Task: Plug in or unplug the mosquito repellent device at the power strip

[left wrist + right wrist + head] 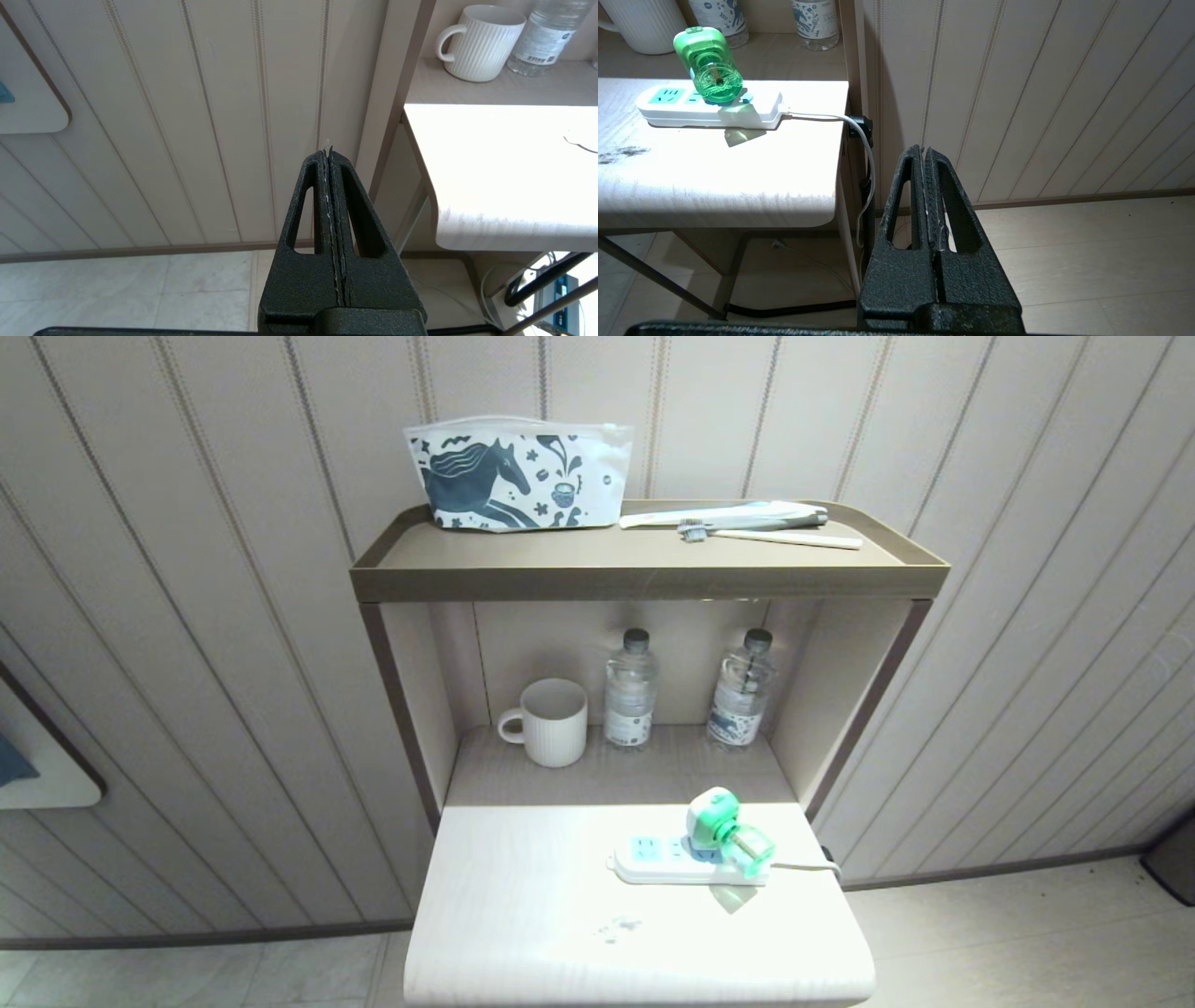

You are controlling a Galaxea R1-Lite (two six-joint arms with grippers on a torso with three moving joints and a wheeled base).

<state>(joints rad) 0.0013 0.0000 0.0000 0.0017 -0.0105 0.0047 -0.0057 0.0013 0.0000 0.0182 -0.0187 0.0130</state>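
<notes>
The right gripper (924, 150) has its jaws pressed together with nothing between them; it hangs low beside the desk (714, 186), off its right edge, over the floor and before the panelled wall. The left gripper (327, 150) is likewise closed tight and empty, parked low off the desk's left side. Neither arm shows in the head view.

On the desk's right half lies the power strip (653, 866), flat, its white cord (822, 116) running off the right edge and down. The mosquito repellent device (724, 826) stands plugged into the strip near its cord end, its white-and-green head up and its green bottle tilted toward the front. The socket face at the strip's other end is free.

Behind the desk, in the open recess, a white ribbed mug (553, 721) stands at the left, with two water bottles (630, 691) to its right. On the shelf (644, 581) above rest a pouch with a horse print (518, 476), a tube, and a toothbrush (766, 536).
</notes>
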